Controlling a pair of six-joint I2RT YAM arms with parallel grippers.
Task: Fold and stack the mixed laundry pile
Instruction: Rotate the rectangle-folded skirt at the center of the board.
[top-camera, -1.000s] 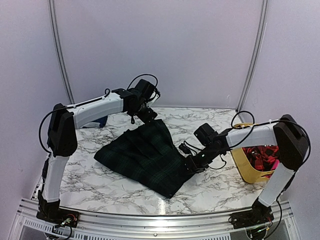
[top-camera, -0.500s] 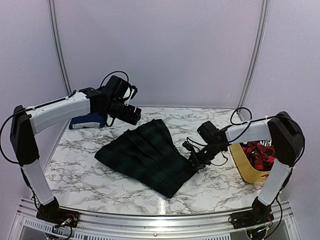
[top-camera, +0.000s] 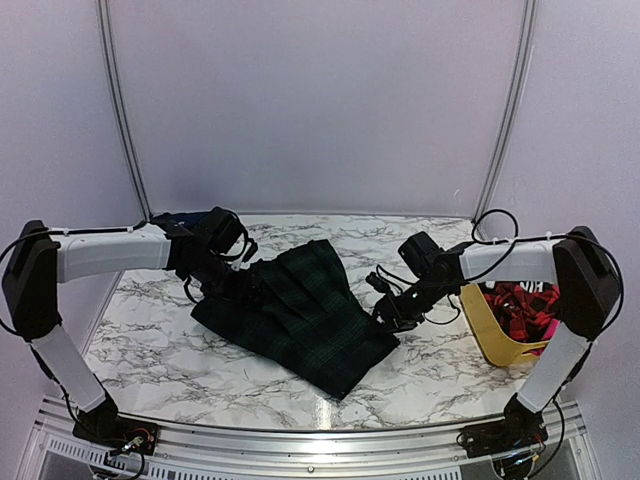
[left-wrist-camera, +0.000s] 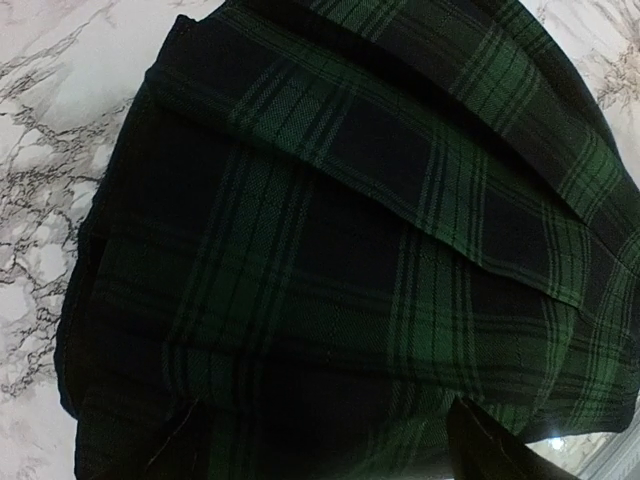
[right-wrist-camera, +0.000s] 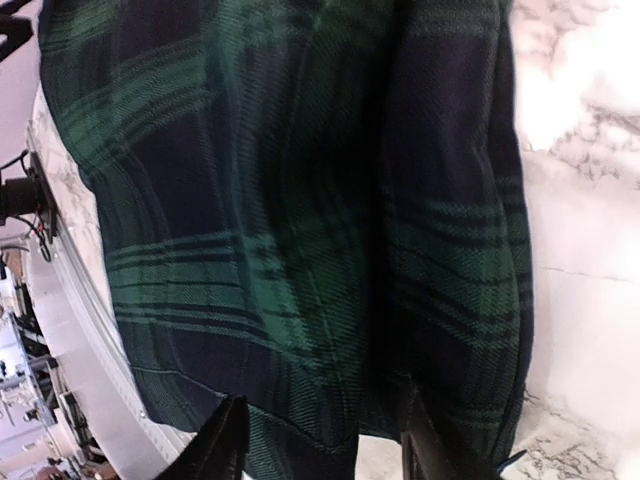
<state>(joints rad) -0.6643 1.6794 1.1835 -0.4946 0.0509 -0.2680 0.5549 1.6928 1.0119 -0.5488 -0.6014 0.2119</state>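
Filling both wrist views, plaid garment (left-wrist-camera: 330, 260) hides most tabletop (left-wrist-camera: 50, 150).

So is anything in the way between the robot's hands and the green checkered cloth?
No, nothing visible is. The left gripper is right at the left edge of the plaid garment, and the right gripper is at its right edge. The yellow tub sits off to the side.

The green-and-navy plaid garment (right-wrist-camera: 280, 200) fills most of the view, its folds running from 12 to 6 o'clock; marble desk (right-wrist-camera: 590, 250) shows at 3 o'clock; at 6 o'clock the tool (right-wrist-camera: 323, 395) has its two dark fingers (right-wrist-camera: 225, 445) apart over the cloth
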